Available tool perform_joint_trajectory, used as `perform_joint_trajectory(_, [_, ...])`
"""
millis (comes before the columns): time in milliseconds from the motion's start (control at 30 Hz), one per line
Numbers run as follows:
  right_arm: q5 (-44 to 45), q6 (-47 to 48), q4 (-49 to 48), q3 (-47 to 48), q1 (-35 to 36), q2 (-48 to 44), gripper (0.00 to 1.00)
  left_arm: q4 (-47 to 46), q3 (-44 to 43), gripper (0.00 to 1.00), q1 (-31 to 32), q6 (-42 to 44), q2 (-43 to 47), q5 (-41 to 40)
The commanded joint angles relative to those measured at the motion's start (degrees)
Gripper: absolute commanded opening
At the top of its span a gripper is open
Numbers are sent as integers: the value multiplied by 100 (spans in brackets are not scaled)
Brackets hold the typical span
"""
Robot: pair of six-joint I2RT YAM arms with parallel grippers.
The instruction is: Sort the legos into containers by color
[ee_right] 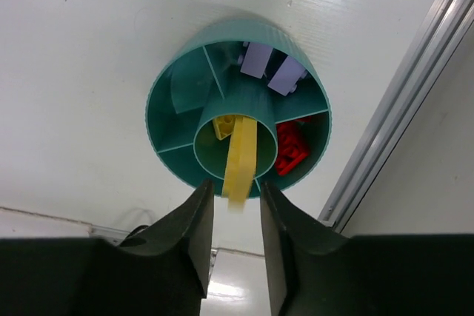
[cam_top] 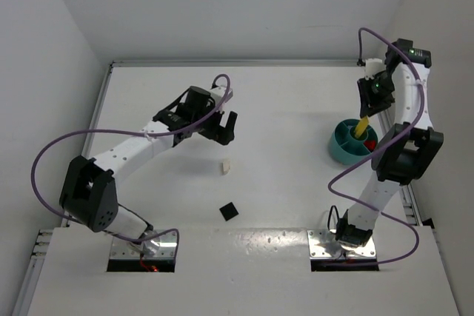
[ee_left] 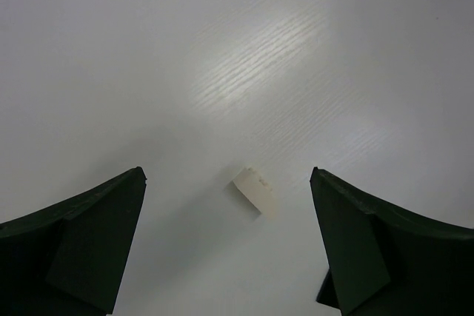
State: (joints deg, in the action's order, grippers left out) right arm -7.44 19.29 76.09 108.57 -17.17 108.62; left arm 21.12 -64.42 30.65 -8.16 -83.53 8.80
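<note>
Closest to my right wrist camera, the two dark fingers of my right hand (ee_right: 235,185) are standing slightly apart. The long yellow plate (ee_right: 241,155) is showing between them with a sliver of gap on each side, so I am judging that they are not pinching it. Its far end is sitting inside the central ring of the teal dish (ee_right: 159,109), beside a small yellow brick (ee_right: 221,125). Purple bricks (ee_right: 270,68) and red bricks (ee_right: 291,149) are lying in separate outer compartments.

I am expecting the plate to feel light, stiff and slick. It looks too long for the ring, so it is likely to lean on the rim or tip over. The best hold is across its narrow width, near one end.

My right arm is folding high at the right side of the worktop (cam_top: 296,183), wrist pointing down at the dish.

My left arm is stretching forward toward the middle, its left hand (ee_left: 227,175) spread fully wide and hovering over the white brick (ee_left: 255,192), which is lying on the worktop nearer the right finger. That brick looks tiny and hard and may skate, so I am planning to centre first and close on two opposite flat sides. The black square (cam_top: 229,212) is lying nearer the bases, well apart from the dish.
</note>
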Motion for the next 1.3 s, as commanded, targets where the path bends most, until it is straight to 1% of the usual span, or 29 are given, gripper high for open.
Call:
perform_joint_trajectory(0, [59,-48,-95,-2,-32,45,32,41,280,100,-68,-659,-120,-44])
perform_joint_trajectory(33, [59,-48,-43,-3,-32,45,36,41,333,100,-7,-747,-172,-45])
perform_joint_trajectory(67, [59,-48,-42,-3,-32,-15,38,-11,404,100,-7,-896,-173,-45])
perform_joint_trajectory(133, [59,-48,-42,-3,21,-69,42,-160,622,100,273,-976,-173,-45])
perform_joint_trajectory(167, [-2,-100,-42,-3,21,-156,44,-222,702,100,274,-977,-173,-97])
perform_joint_trajectory(200, [-3,-101,-42,-3,21,-209,44,-284,781,100,388,-1046,-173,-98])
perform_joint_trajectory(333, [-301,-101,90,120,82,-481,45,-346,844,100,757,-1108,-242,-659])
perform_joint_trajectory(433, [-415,-101,160,59,82,-623,45,-259,774,96,994,-1179,-462,-992])
perform_joint_trajectory(533, [-416,-101,160,-116,82,-798,45,-188,704,90,1135,-1301,-716,-1125])
perform_joint_trajectory(600, [-538,-101,160,-169,82,-938,45,-135,650,86,1136,-1302,-884,-1257])
perform_joint_trajectory(700, [-592,-101,265,-170,82,-1000,45,5,501,83,1188,-1363,-1235,-1521])
perform_joint_trajectory(767, [-644,-101,266,-170,82,-1053,45,58,439,82,1128,-1363,-1359,-1574])
perform_joint_trajectory(800, [-644,-101,266,-170,82,-1053,45,58,439,78,1127,-1416,-1438,-1574])
perform_joint_trajectory(900, [-706,-101,266,-170,82,-1106,45,58,439,74,1127,-1416,-1499,-1452])
perform_joint_trajectory(1000, [-706,-101,266,-170,82,-1106,45,58,439,56,1127,-1363,-1500,-1303])
perform_joint_trajectory(1033, [-706,-101,266,-170,82,-1106,45,58,439,45,1127,-1294,-1500,-1302])
perform_joint_trajectory(1167, [-706,-101,266,-223,82,-1106,45,58,387,22,1127,-1223,-1553,-1099])
perform_joint_trajectory(1233, [-706,-101,266,-275,82,-1106,45,58,334,16,1127,-1170,-1553,-768])
perform_joint_trajectory(1267, [-758,-101,266,-336,82,-1167,45,58,238,8,1127,-1170,-1553,-600])
